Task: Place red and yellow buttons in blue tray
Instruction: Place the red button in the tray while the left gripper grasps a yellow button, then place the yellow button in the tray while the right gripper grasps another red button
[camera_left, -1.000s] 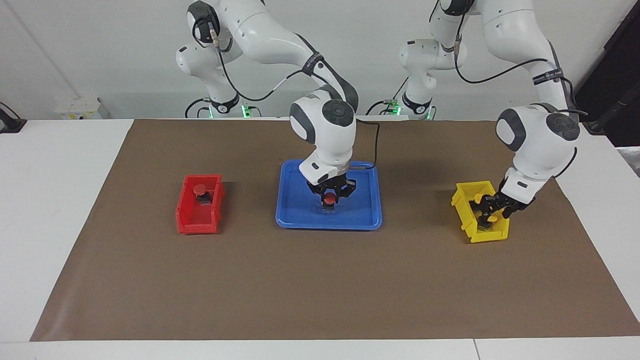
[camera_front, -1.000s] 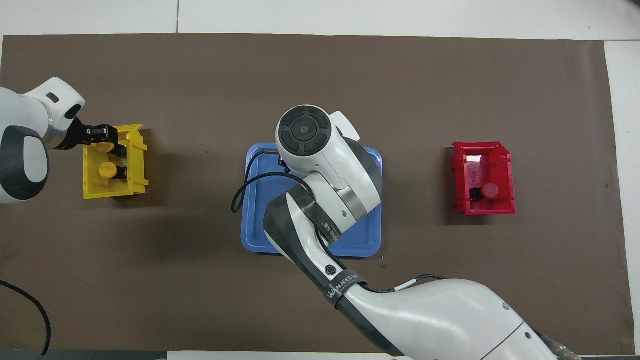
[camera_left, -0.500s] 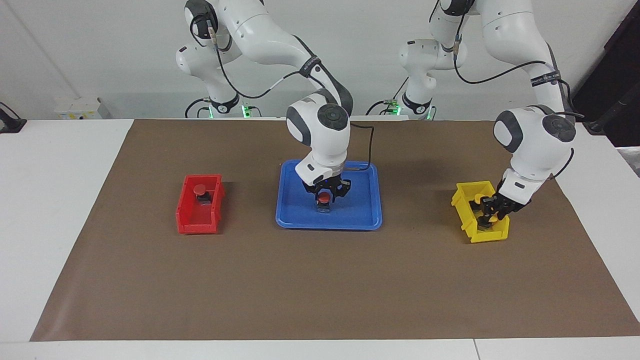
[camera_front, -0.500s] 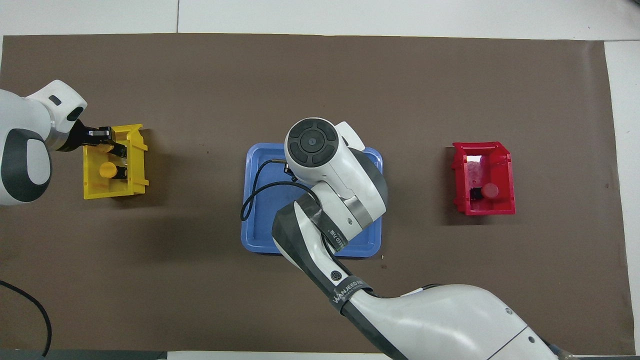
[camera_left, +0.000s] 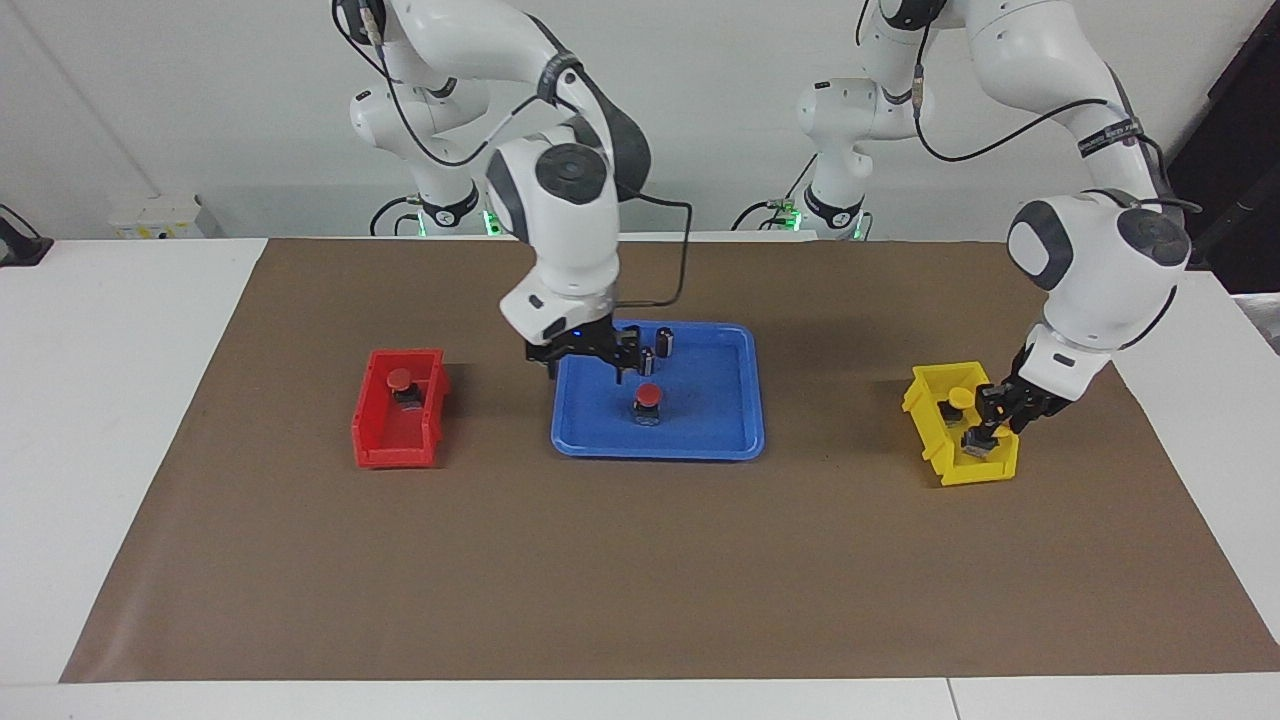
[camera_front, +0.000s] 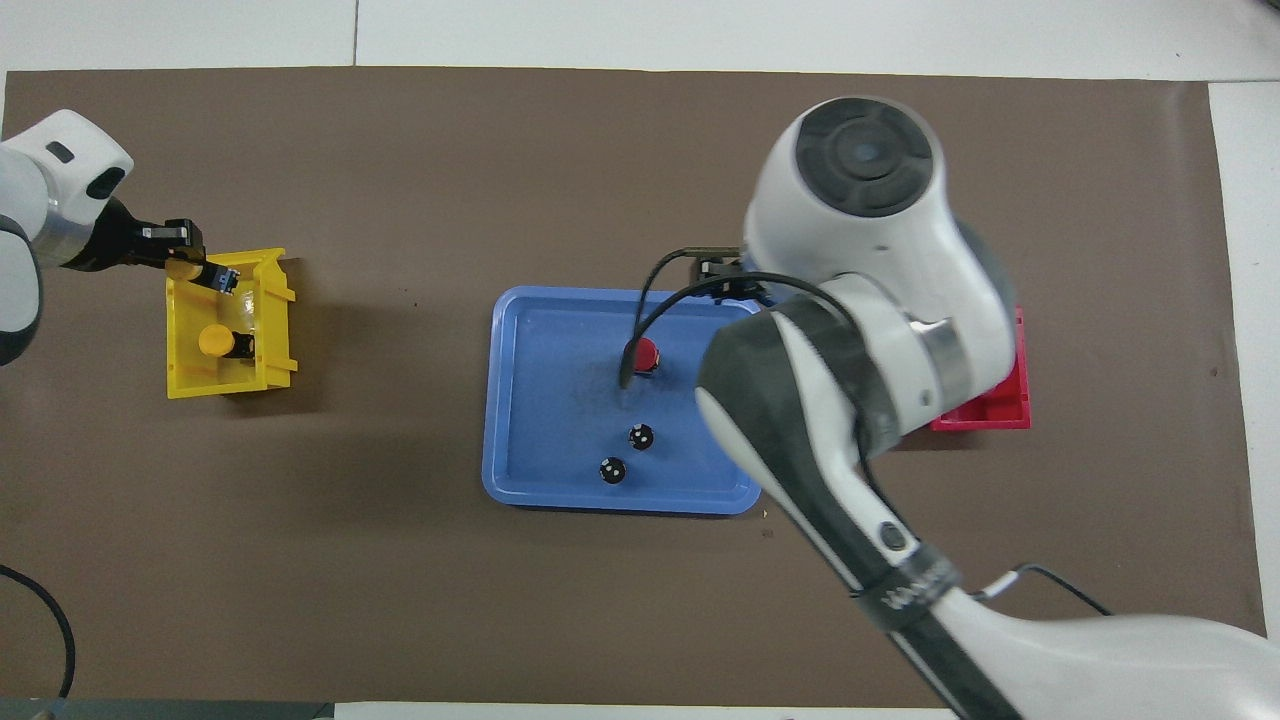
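While one red button (camera_left: 648, 394) stands in the blue tray (camera_left: 720, 440), the right gripper (camera_left: 588, 357) hangs spread and empty over the tray's edge toward the red bin (camera_left: 385, 445), which holds another red button (camera_left: 400, 380). Over the yellow bin (camera_left: 935, 440), the left gripper (camera_left: 985, 415) pinches a yellow button (camera_front: 181, 268); a second yellow button (camera_front: 213, 340) lies in that bin.

bright, even overhead light, soft short shadows beside the bins, sharp focus, no glare, motion blur on the right arm from overhead
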